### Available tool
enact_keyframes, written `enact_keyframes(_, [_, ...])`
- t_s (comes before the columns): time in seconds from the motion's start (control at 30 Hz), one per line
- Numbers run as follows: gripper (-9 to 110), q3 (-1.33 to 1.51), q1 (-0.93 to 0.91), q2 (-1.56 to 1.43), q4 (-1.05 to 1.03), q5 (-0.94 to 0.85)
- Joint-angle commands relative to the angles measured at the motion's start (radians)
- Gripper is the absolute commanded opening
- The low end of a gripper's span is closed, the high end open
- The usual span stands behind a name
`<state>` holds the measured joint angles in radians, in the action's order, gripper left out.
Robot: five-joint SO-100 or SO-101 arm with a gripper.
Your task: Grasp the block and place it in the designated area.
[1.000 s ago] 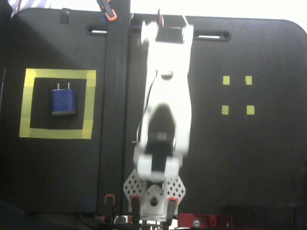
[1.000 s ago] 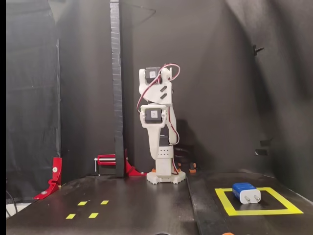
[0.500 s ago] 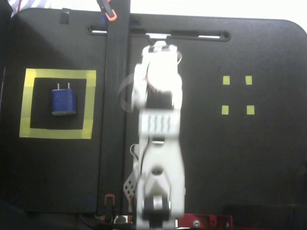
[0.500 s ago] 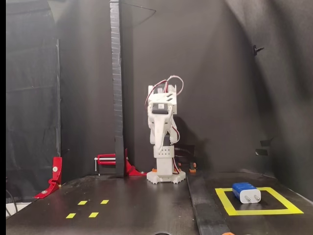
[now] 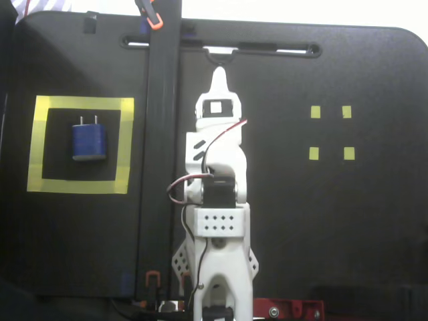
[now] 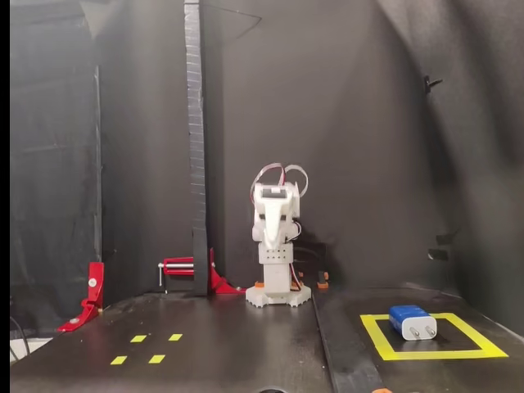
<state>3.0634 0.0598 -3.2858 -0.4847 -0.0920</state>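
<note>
We found the small dark-blue rounded rectangular block [image 5: 89, 141] with its two short light metal prongs already lying inside the large square outline of wide yellow tape [image 5: 80, 107], on the black interior, clear of the tape on every side that the top-down fixed view showed; in the front fixed view it [image 6: 413, 321] sat toward the back of the square [image 6: 430, 354], prongs facing the camera. The white two-finger gripper [image 5: 219, 72] was well apart from it, stretched out well forward of the arm's base over the middle of the black table [image 5: 374, 234], its tip narrowed to a point with no gap we could see, and it carried nothing. We judged the placing done and the step in hand to be no more than settling the arm at rest. To do that well, we thought the arm should draw straight back toward its own base and make no sweep toward the taped square, since any brush could nudge the block onto the tape. The four tiny yellow tape squares [image 5: 330, 132] on the other side of the table were bare, and we saw no reason to go near them.
</note>
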Motion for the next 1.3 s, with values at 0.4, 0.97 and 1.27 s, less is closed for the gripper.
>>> enact_keyframes(0.4, [0, 0.078, -0.02, -0.018, -0.285, -0.002])
enact_keyframes(0.97, [0, 0.078, -0.021, -0.018, -0.285, 0.005])
enact_keyframes(1.27, [0, 0.078, -0.021, -0.018, -0.285, 0.005])
